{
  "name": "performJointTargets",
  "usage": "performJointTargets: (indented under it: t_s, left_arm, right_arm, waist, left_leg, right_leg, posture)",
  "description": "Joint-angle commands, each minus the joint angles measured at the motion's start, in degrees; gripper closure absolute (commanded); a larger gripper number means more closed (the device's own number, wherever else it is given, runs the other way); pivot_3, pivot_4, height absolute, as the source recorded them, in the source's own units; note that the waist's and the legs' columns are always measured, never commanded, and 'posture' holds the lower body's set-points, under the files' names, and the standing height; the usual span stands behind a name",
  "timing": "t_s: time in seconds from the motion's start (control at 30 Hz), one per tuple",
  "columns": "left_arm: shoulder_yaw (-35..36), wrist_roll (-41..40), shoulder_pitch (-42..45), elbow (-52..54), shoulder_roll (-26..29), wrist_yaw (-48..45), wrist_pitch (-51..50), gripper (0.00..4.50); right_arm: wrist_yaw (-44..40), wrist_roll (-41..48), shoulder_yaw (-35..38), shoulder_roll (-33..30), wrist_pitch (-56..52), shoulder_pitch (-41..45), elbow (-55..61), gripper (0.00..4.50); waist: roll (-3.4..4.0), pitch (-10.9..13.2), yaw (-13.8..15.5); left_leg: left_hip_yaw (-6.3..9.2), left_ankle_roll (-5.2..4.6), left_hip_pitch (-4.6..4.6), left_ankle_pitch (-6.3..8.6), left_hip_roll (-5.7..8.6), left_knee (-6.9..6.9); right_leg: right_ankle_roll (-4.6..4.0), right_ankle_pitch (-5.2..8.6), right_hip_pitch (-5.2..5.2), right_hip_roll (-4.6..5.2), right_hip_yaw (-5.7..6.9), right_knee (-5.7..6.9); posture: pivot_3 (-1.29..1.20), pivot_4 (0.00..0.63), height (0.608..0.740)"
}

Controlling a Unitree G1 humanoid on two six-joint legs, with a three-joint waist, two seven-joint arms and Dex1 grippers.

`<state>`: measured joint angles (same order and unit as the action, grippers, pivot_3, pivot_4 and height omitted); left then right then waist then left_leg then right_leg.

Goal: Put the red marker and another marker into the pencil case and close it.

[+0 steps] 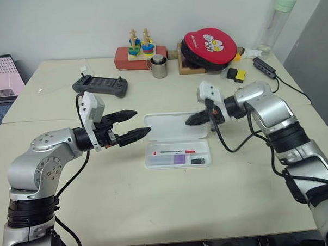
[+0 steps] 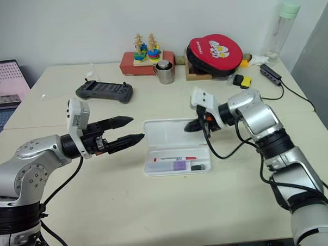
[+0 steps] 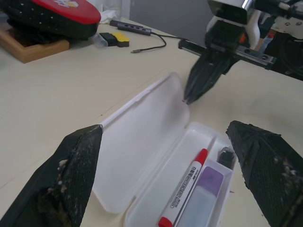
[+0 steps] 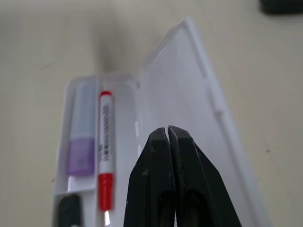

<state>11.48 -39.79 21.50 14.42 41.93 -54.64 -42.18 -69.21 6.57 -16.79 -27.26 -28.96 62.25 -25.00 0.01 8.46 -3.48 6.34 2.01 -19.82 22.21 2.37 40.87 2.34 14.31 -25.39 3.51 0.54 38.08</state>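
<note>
The pencil case lies open in the middle of the table, its tray [image 1: 204, 151] nearer me and its lid [image 1: 169, 127] flat behind it. In the tray lie the red marker [image 1: 173, 152] and, beside it on my side, the lilac marker [image 1: 172, 161]; a small black piece [image 1: 196, 161] sits at the tray's right end. My left gripper [image 1: 142, 121] hovers open at the lid's left end, holding nothing. Coming in from the right, my right gripper [image 1: 188, 122] is shut and empty, its tip over the lid's right half; contact is unclear.
Along the table's far side stand a dark game controller [image 1: 100, 86], a metal cup [image 1: 159, 66], a stacking toy on a red box [image 1: 139, 50], a red round case [image 1: 208, 45], a bottle [image 1: 276, 20] and a cabled hub [image 1: 265, 68]. A laptop [image 1: 4, 75] is far left.
</note>
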Motion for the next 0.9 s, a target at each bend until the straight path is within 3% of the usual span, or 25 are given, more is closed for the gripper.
performJointTargets:
  t_s: [0.03,0.23,0.43,0.7,0.9]
  left_arm:
    - [0.39,-1.08,0.1,2.44,1.22,-0.52,0.11,0.0]
    - [-0.4,-1.18,0.66,2.77,0.95,-0.11,0.15,0.0]
    - [-0.41,-1.05,0.43,3.01,1.56,0.06,0.11,0.0]
    - [-0.35,-1.16,-0.01,2.41,2.93,-0.77,-0.25,0.0]
    - [-0.57,-1.3,0.14,2.26,3.56,-1.46,-0.59,0.0]
  right_arm:
    - [6.19,-4.19,1.65,0.89,7.33,6.57,-12.77,4.46]
    - [5.56,-9.54,-1.08,3.95,14.86,10.01,-27.95,4.46]
    - [-2.25,-9.33,-0.81,4.2,18.19,9.94,-28.86,4.46]
    - [-12.66,-4.27,-0.21,1.76,12.48,2.7,-9.01,4.46]
    - [-12.53,-6.14,-4.77,-1.03,8.65,-8.06,7.15,4.46]
  waist:
    - [0.0,-0.01,0.02]
    - [-0.01,-0.01,0.08]
    - [0.01,0.0,-0.45]
    - [0.01,0.01,-0.86]
    - [-0.02,-0.04,-0.71]
  left_leg:
    - [0.01,0.0,0.01,0.0,0.0,0.0]
    - [0.01,0.0,-0.01,0.0,0.03,-0.06]
    - [0.02,0.0,-0.03,0.0,0.02,-0.05]
    - [0.11,0.0,-0.03,0.0,-0.01,-0.03]
    - [0.15,0.01,0.0,0.0,0.0,-0.03]
  right_leg:
    - [0.0,0.0,0.0,0.0,0.01,0.0]
    - [0.0,0.0,0.03,0.04,0.02,-0.07]
    - [0.0,0.0,-0.01,0.04,0.02,-0.04]
    - [0.0,0.0,0.02,0.03,0.02,-0.02]
    - [0.0,0.0,0.07,0.04,0.02,-0.01]
  posture:
    - [0.0,0.15,0.74]
    - [0.0,0.15,0.74]
    - [0.0,0.15,0.74]
    - [0.0,0.15,0.74]
    - [0.0,0.15,0.74]
